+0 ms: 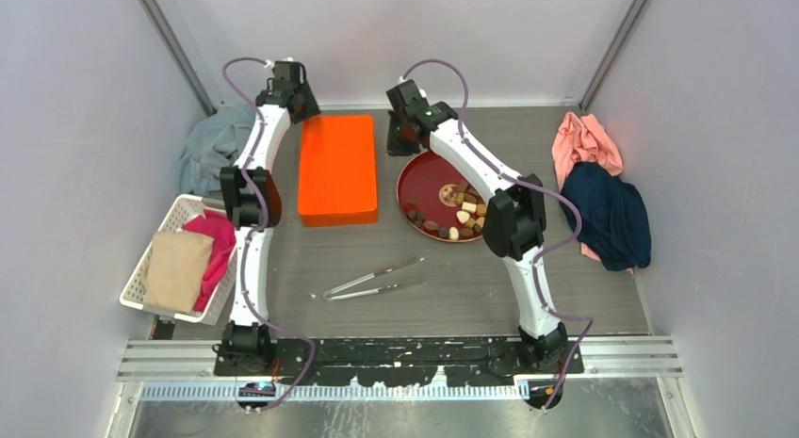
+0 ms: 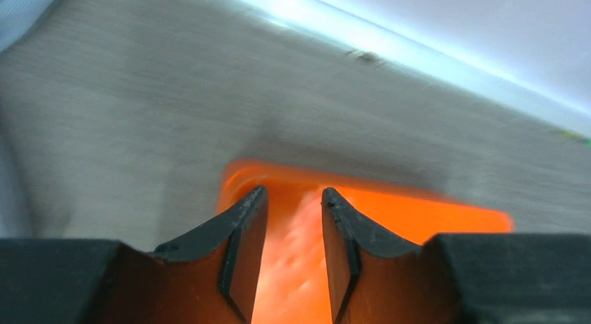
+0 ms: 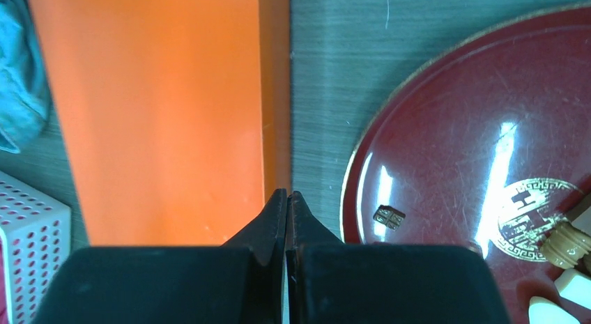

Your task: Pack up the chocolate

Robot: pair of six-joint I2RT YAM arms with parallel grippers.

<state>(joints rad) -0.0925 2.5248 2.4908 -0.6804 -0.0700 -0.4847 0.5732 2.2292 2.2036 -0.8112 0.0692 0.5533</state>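
Observation:
The chocolate (image 1: 462, 215) lies in a heap of dark, tan and cream pieces on the near right of a dark red plate (image 1: 424, 179); a few pieces (image 3: 561, 244) show at the right edge of the right wrist view. A closed orange box (image 1: 337, 168) sits left of the plate. My left gripper (image 1: 301, 110) hovers at the box's far left corner, jaws apart, with only the orange lid (image 2: 418, 216) showing between them. My right gripper (image 1: 396, 141) is shut and empty, its tips (image 3: 286, 193) by the box's right edge (image 3: 275, 115), beside the plate (image 3: 446, 164).
Metal tongs (image 1: 372, 279) lie on the table in front of the box. A white basket (image 1: 141, 268) with tan and pink cloths stands at the near left, a blue-grey cloth (image 1: 209, 148) behind it. Pink and navy garments (image 1: 603, 188) are piled at the right wall.

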